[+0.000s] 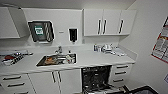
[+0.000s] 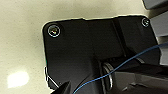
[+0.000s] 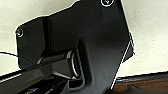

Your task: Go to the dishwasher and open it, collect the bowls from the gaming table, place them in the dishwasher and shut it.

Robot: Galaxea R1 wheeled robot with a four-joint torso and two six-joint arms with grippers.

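The dishwasher (image 1: 96,78) stands open under the counter, right of the sink. Its dark inside with wire racks shows, and its door (image 1: 100,90) hangs down at the picture's lower edge. The bowls and the gaming table are out of view. The rim of a black bin (image 1: 141,90) comes in at the lower right corner, beside the lowered door.
A white counter (image 1: 95,58) runs along the wall with a steel sink (image 1: 56,60) holding some items, one of them orange. A dish rack (image 1: 12,58) sits at the left. White drawers (image 1: 121,73) flank the dishwasher, wall cabinets (image 1: 110,22) hang above, and a side wall closes the right.
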